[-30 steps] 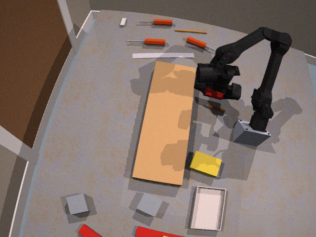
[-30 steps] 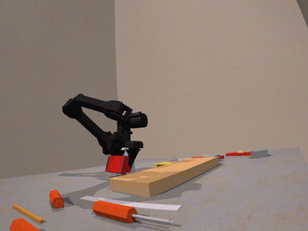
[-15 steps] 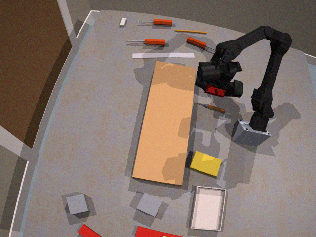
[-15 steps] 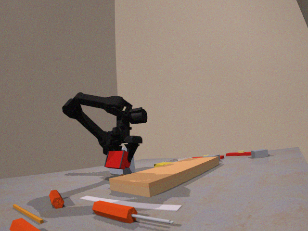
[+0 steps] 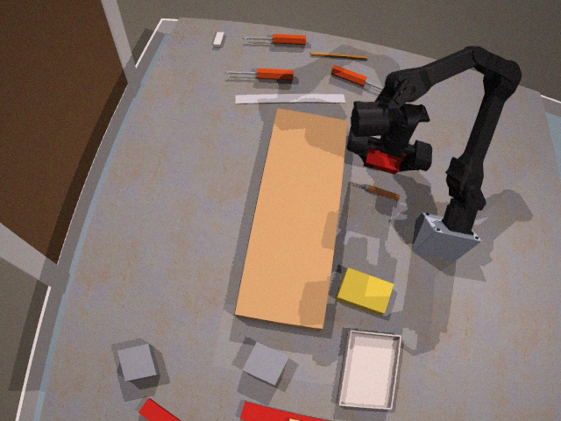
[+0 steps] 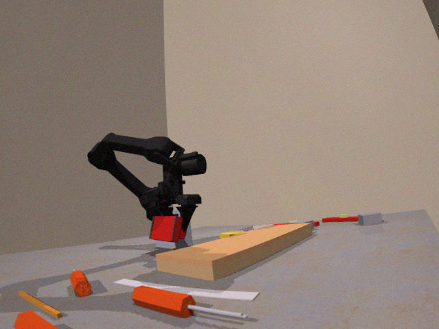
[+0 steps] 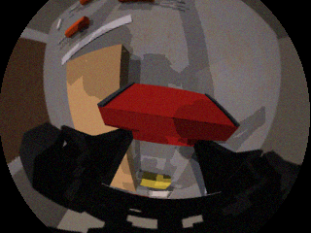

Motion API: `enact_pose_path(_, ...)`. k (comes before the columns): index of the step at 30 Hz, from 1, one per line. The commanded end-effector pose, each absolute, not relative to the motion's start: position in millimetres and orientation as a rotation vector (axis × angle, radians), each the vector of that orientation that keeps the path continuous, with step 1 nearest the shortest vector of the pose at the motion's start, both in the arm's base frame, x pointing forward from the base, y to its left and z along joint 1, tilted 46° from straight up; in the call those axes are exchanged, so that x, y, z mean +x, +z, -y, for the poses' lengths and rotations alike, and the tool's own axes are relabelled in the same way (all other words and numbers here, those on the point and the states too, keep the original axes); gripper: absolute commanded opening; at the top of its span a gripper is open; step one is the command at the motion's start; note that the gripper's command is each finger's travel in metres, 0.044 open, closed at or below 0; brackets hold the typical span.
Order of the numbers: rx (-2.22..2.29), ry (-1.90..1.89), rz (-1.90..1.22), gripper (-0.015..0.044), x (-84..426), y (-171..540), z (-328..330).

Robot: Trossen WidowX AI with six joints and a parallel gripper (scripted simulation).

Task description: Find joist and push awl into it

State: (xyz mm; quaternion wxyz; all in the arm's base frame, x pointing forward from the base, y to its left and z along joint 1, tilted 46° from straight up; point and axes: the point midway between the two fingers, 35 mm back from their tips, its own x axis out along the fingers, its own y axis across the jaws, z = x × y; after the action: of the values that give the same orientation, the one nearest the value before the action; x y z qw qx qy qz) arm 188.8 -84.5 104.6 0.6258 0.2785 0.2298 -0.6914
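My gripper [image 5: 385,160] [image 6: 167,228] [image 7: 165,131] is shut on the red stud finder [image 5: 383,160] [image 6: 164,228] [image 7: 170,104], which has dark end faces. It holds the stud finder above the table, beside the long side of the tan floor panel [image 5: 294,217] [image 6: 244,246] [image 7: 89,99], near the panel's far end in the top view. The awl [image 5: 384,193], with a brown handle and thin shaft, lies beside the panel, its shaft towards the panel. The pale tray [image 5: 371,371] is empty, past the panel's near end. The joist is hidden.
A yellow block [image 5: 365,290] [image 7: 155,183] lies between awl and tray. Orange-handled screwdrivers [image 5: 288,39] [image 5: 274,74] [image 5: 348,74], a thin orange stick [image 5: 338,56] and a white strip [image 5: 289,98] lie past the far end. Grey blocks [image 5: 137,361] [image 5: 266,363] and red pieces [image 5: 267,411] lie near the bottom.
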Motion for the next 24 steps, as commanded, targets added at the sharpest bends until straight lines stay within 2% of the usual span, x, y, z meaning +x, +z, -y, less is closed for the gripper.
enact_pose_path(1,0.671,-1.572,-0.554,0.0000,189.2,105.4,85.2)
enact_pose_path(24,0.783,-1.537,-0.663,0.0000,188.1,106.5,89.2)
